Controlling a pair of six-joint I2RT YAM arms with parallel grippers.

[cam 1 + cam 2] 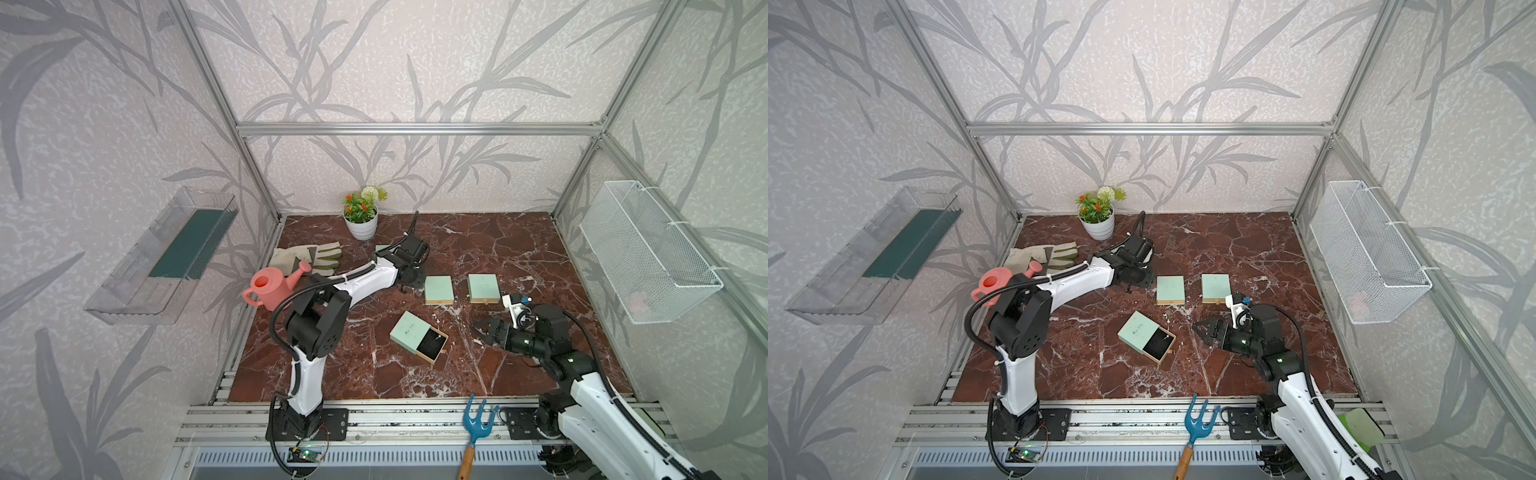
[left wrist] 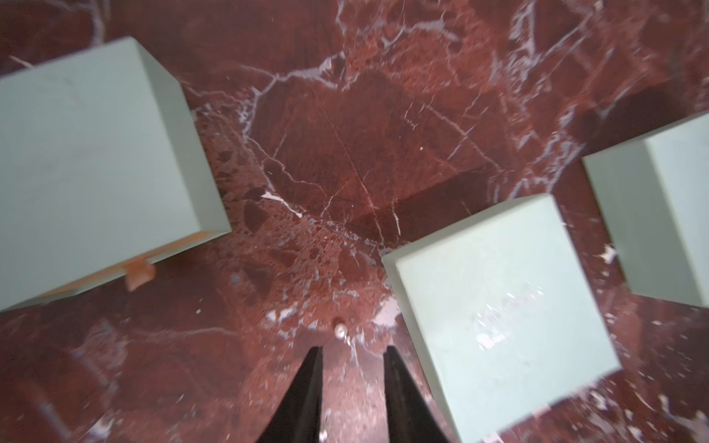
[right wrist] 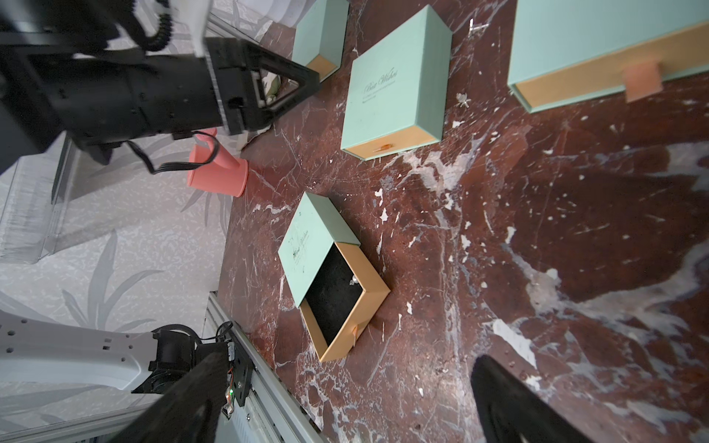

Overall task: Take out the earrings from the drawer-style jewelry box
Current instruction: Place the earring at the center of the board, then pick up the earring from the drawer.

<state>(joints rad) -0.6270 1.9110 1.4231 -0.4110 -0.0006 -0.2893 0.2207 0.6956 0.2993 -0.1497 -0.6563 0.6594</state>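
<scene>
The drawer-style jewelry box (image 1: 409, 330) (image 1: 1138, 328) (image 3: 311, 239) is mint green and lies mid-table. Its tan drawer (image 3: 355, 307) is pulled out and shows black lining. One tiny silvery earring (image 3: 353, 281) sits on that lining. Another small pearl-like earring (image 2: 339, 330) lies on the marble just past my left gripper (image 2: 353, 349). That gripper is open, with nothing between its black fingers (image 2: 312, 383), and it points down beside a closed box (image 1: 438, 289). To the right of the drawer my right gripper (image 1: 478, 330) (image 3: 351, 358) is wide open and empty.
Closed mint boxes (image 1: 483, 288) (image 2: 96, 165) (image 2: 498, 307) lie behind the open one. A pink watering can (image 1: 270, 291), gloves (image 1: 307, 257) and a flower pot (image 1: 360, 220) stand at the back left. A blue hand rake (image 1: 478, 419) rests on the front rail. A wire basket (image 1: 648, 257) hangs on the right.
</scene>
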